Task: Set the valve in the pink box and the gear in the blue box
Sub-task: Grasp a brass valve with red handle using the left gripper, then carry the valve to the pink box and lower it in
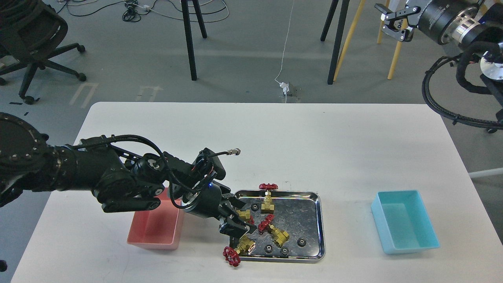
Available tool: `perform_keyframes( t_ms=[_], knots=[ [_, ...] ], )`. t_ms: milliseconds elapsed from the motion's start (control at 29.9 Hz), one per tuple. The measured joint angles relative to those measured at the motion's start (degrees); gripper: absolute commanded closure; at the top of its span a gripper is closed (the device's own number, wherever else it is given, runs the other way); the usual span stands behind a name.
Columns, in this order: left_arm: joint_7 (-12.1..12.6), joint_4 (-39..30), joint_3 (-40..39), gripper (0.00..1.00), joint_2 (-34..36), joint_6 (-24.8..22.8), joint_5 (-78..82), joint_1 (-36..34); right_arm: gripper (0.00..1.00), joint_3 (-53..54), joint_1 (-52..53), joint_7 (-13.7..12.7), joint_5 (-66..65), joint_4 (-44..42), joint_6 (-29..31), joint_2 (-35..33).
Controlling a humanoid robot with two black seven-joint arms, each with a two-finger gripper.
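Observation:
Four brass valves with red handwheels lie in or at a steel tray. My left gripper is low over the tray's left part, its jaws apart on either side of one valve, which it mostly hides. Other valves sit at the back, in the middle and at the front-left rim. Small black gears lie in the tray. The pink box is left of the tray, partly under my left arm. The blue box is at the right, empty. My right gripper is open, high at the top right.
The white table carries only the tray and the two boxes. Beyond its far edge are tripod legs, yellow legs, floor cables and an office chair. A thick black cable loop hangs at the right.

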Motion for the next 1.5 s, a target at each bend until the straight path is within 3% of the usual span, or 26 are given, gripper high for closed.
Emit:
perform_keyframes(
  t_ms=[267,501,702,1203,1504],
  knots=[
    [0.0,0.7,0.5,0.59,0.1,0.1,0.1,0.0,0.0,0.1,-0.6,0.0,0.0,0.1,0.0,0.0],
    [0.0,0.9,0.5,0.69,0.1,0.1,1.8,-0.1,0.0,0.0,-0.6,0.0,0.0,0.0,0.0,-0.2],
    [0.0,0.8,0.4,0.87,0.4,0.2,2.2,-0.1,0.0,0.0,-0.6,0.0,0.0,0.0,-0.3,-0.2],
    [0.0,-3.0,-5.8,0.88,8.4,0.9,3.7,-4.4,0.0,0.6,-0.3,0.0,0.0,0.1,-0.5,-0.2],
    [0.0,-19.7,-7.2,0.88,30.7,0.9,10.0,-9.6,0.0,3.4,0.0,0.0,0.0,0.0,-0.6,-0.1]
  ],
)
